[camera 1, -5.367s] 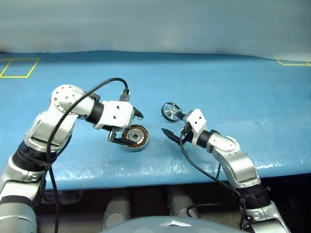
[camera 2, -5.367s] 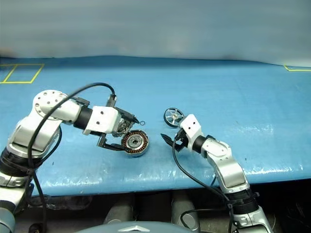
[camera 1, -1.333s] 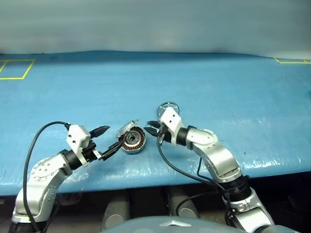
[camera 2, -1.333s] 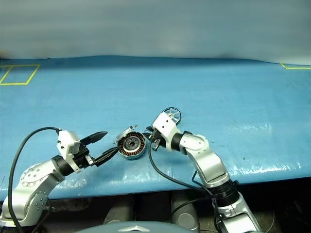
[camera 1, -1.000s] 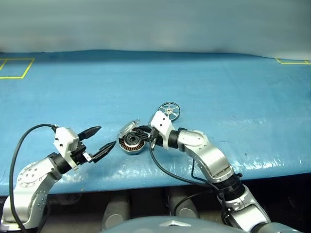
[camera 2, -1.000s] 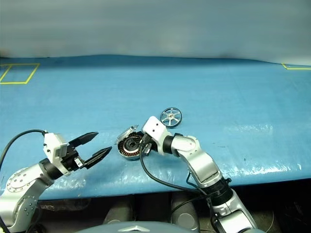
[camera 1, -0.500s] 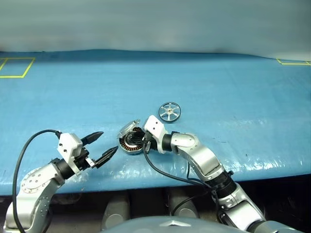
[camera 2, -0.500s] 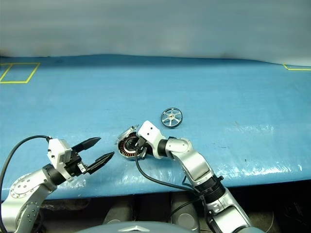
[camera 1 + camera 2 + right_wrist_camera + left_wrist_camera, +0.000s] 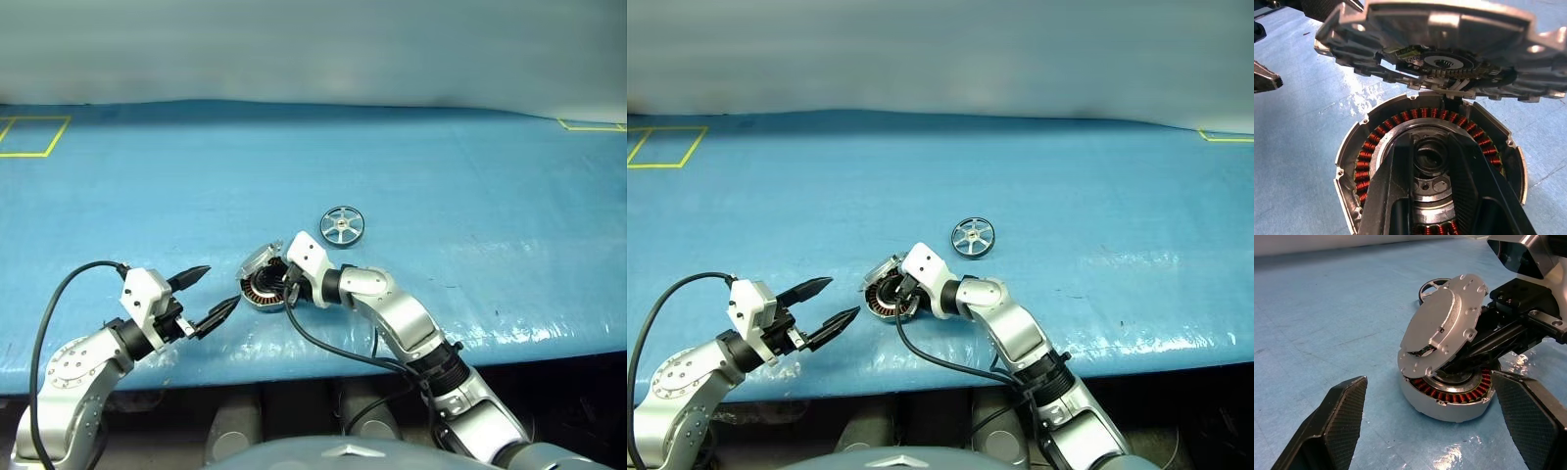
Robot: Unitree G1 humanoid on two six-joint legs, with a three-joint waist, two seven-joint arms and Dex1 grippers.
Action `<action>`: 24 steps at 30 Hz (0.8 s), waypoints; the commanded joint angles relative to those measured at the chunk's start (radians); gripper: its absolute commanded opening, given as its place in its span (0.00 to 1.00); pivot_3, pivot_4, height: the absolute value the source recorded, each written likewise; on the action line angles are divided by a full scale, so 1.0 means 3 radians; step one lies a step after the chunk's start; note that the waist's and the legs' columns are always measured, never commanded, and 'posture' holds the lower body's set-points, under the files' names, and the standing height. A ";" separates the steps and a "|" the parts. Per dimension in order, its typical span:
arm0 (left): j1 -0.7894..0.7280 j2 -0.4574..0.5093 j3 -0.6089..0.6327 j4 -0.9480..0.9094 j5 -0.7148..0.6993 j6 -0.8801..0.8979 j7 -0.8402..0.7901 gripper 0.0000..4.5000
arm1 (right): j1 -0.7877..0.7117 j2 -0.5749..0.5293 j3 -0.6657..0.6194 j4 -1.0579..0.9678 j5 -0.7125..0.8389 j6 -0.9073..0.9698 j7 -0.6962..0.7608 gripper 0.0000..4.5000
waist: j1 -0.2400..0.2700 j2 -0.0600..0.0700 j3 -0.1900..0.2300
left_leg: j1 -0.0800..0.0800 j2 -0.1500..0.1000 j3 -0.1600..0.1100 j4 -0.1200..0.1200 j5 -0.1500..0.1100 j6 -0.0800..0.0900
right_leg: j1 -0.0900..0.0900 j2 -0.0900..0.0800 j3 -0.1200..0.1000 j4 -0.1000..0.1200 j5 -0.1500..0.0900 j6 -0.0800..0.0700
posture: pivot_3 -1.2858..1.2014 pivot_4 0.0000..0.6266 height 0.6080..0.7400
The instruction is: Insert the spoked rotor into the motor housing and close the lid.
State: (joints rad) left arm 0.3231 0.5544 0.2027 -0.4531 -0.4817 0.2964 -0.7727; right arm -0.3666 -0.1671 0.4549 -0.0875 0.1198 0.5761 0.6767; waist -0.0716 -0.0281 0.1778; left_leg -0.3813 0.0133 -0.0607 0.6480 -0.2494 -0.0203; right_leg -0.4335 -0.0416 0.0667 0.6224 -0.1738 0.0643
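Motor housing (image 9: 263,291), centre frame: lid (image 9: 1442,328) propped; right gripper (image 9: 1431,182) narrowly parted inside; left gripper (image 9: 210,294) spread wide. Spoked rotor (image 9: 341,225) must be fetched, lid untouched.

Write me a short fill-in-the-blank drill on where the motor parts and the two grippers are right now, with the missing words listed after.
1. The lid stands tilted ____ above the motor housing.
2. The spoked rotor lies on the ____ table cover, apart from the housing.
3. The right gripper has its fingers over the housing's central ____.
4. The left gripper holds ____, its fingers spread wide.

Missing words: open; blue; hub; nothing
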 commanded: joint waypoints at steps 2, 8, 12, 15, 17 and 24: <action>-0.0005 -0.0002 -0.0005 -0.0065 0.0012 -0.0077 0.0000 0.98 | -0.0033 -0.0005 0.0028 -0.0165 0.0005 -0.0043 0.0024 0.15 | 0.0000 0.0000 0.0000 | 0.0000 0.0000 0.0000 0.0000 0.0000 0.0000 | 0.0000 0.0000 0.0000 0.0000 0.0000 0.0000 | 0.52 0.24 1.00; -0.0026 -0.0021 -0.0050 -0.0032 0.0038 -0.0087 0.0023 0.98 | -0.0040 -0.0016 0.0062 -0.0138 -0.0001 -0.0054 0.0025 0.15 | 0.0000 0.0000 0.0000 | 0.0000 0.0000 0.0000 0.0000 0.0000 0.0000 | 0.0000 0.0000 0.0000 0.0000 0.0000 0.0000 | 0.52 0.24 1.00; -0.0024 -0.0013 -0.0056 -0.0022 0.0044 -0.0094 0.0029 0.98 | -0.0037 -0.0011 0.0064 -0.0127 0.0018 -0.0027 0.0028 0.15 | 0.0000 0.0000 0.0000 | 0.0000 0.0000 0.0000 0.0000 0.0000 0.0000 | 0.0000 0.0000 0.0000 0.0001 0.0000 0.0000 | 0.52 0.24 1.00; -0.0023 -0.0008 -0.0054 -0.0010 0.0052 -0.0095 0.0030 0.98 | -0.0042 -0.0002 0.0066 -0.0091 0.0009 -0.0023 0.0014 0.15 | 0.0000 0.0000 0.0000 | 0.0000 0.0000 0.0000 0.0000 0.0000 0.0000 | 0.0000 0.0000 0.0000 0.0001 0.0000 0.0000 | 0.52 0.24 1.00; -0.0023 -0.0007 -0.0055 -0.0008 0.0056 -0.0094 0.0031 0.98 | -0.0046 0.0001 0.0066 -0.0074 0.0005 -0.0021 0.0008 0.15 | 0.0000 0.0000 0.0000 | 0.0000 0.0000 0.0000 0.0000 0.0000 0.0000 | 0.0000 0.0000 0.0000 0.0001 0.0000 0.0000 | 0.52 0.24 1.00; -0.0018 -0.0009 -0.0066 0.0006 0.0076 -0.0107 0.0035 0.98 | -0.0050 -0.0026 0.0077 -0.0057 -0.0031 0.0005 -0.0011 0.15 | 0.0000 0.0000 0.0000 | 0.0000 0.0000 0.0000 0.0000 0.0000 0.0000 | 0.0000 0.0000 0.0000 0.0001 0.0000 0.0000 | 0.52 0.24 1.00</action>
State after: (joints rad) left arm 0.3212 0.5521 0.1811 -0.4405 -0.4686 0.2899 -0.7638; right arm -0.3710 -0.1756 0.4758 -0.0950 0.1153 0.5773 0.6748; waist -0.0715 -0.0282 0.1777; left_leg -0.3812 0.0133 -0.0607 0.6481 -0.2494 -0.0203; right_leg -0.4333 -0.0416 0.0667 0.6226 -0.1738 0.0643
